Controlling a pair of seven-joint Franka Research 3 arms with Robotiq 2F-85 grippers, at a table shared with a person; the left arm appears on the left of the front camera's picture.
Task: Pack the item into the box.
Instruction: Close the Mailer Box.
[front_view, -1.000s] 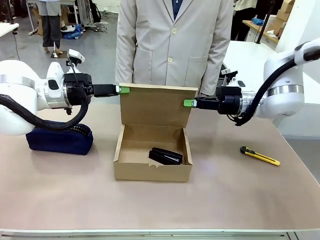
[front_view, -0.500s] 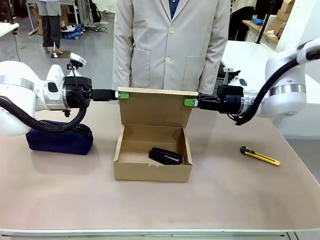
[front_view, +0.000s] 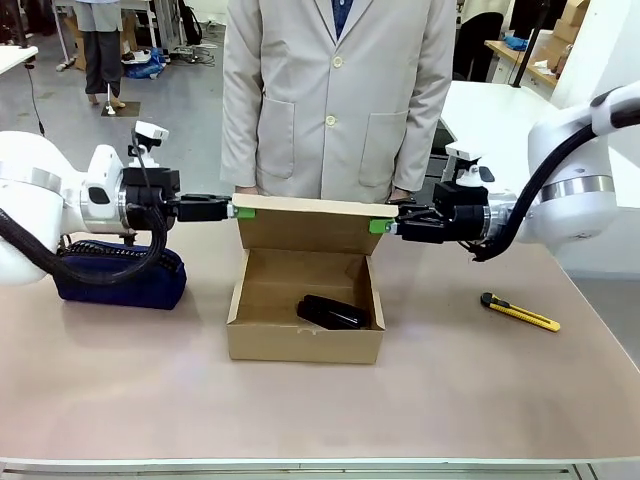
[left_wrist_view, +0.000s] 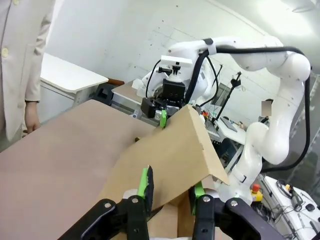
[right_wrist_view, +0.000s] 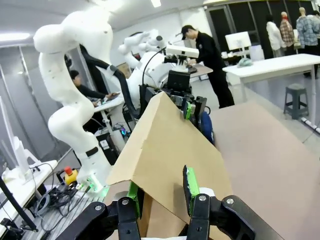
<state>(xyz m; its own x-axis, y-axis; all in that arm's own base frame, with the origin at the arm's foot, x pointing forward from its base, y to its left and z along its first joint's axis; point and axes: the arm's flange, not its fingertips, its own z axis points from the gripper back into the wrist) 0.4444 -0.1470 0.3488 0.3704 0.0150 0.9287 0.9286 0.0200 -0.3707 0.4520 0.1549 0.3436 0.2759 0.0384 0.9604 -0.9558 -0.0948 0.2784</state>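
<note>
Here, the left tool was closed on the left corner of the lid's free edge. Its green pads pinched the cardboard between them. The right tool was closed in the same way on the opposite corner, so the lid spanned the gap from one tool to the other. Both tools reached in level from the sides, fingertips pointing at each other along that edge.

The lid hung at a slant from the tools, hinged along the far wall of the box. The box sat open on the table, below and between the tools. In each wrist view the flap ran away from that tool's own fingers to the other tool at its far corner.

The stapler lay flat on the box floor, lower than both tools and nearer the right one, close to the box's right wall. Neither tool touched it.

A navy pouch rested under the left arm, behind the left tool's wrist. A yellow-and-black knife lay on the table below and outward of the right tool, well apart from the box. A person in a pale coat stood just beyond the tools, behind the lid.
</note>
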